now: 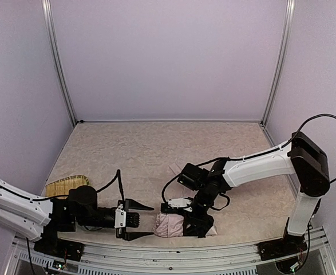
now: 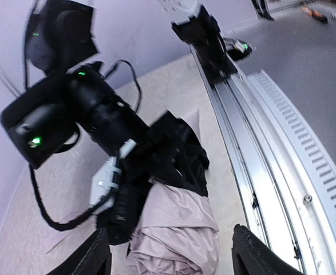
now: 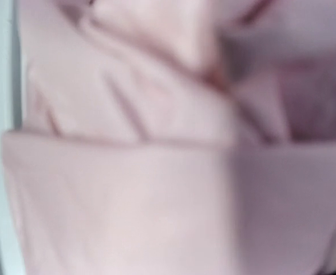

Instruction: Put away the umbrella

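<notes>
The umbrella lies folded as a pale pink bundle at the near edge of the table. My right gripper presses down on the bundle's right end and is shut on the umbrella; its fingers are black against the fabric. The right wrist view shows only blurred pink umbrella fabric. My left gripper stands open just left of the bundle, tips level with it and apart from it. In the left wrist view the umbrella lies ahead of the open left gripper, below the right arm's wrist.
A yellow woven item lies at the table's left edge behind the left arm. A metal rail runs along the near edge, right beside the umbrella, also seen as the rail. Purple walls enclose the beige table.
</notes>
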Action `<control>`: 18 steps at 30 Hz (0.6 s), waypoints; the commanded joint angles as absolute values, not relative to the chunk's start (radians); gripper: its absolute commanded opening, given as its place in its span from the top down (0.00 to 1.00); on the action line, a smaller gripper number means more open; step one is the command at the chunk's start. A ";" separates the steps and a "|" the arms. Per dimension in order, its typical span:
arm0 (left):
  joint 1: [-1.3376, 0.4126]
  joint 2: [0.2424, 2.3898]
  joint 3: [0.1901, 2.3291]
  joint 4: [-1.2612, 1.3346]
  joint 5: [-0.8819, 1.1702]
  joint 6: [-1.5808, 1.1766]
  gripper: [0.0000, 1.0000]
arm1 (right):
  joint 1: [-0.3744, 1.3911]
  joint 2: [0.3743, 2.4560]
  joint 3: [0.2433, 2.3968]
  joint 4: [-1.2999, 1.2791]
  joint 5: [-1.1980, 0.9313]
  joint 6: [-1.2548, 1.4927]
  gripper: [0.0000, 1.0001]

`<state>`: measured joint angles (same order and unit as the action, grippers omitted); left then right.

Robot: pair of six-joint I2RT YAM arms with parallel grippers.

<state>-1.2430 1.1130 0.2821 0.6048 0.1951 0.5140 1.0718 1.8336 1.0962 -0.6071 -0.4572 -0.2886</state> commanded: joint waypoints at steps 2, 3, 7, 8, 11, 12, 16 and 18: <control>-1.325 1.311 0.411 0.424 -0.014 0.678 0.24 | 1.036 1.984 1.111 -0.798 -0.658 -0.329 0.78; -1.328 1.354 0.440 0.417 -0.036 0.692 0.19 | 1.032 2.002 1.126 -0.805 -0.658 -0.339 0.77; -1.322 1.520 0.530 0.447 -0.132 0.755 0.10 | 1.024 2.057 1.168 -0.816 -0.661 -0.379 0.77; -1.317 1.551 0.549 0.453 -0.143 0.763 0.10 | 1.022 2.066 1.175 -0.816 -0.662 -0.386 0.77; -1.280 1.634 0.603 0.421 -0.111 0.750 0.10 | 1.020 2.084 1.191 -0.807 -0.673 -0.409 0.77; -1.267 1.663 0.625 0.388 -0.092 0.741 0.11 | 1.018 2.087 1.195 -0.804 -0.675 -0.414 0.76; -1.249 1.775 0.723 0.239 -0.071 0.687 0.21 | 1.006 2.061 1.193 -0.741 -0.669 -0.401 0.63; -1.237 1.818 0.768 0.162 -0.042 0.651 0.31 | 0.998 2.026 1.178 -0.682 -0.664 -0.382 0.52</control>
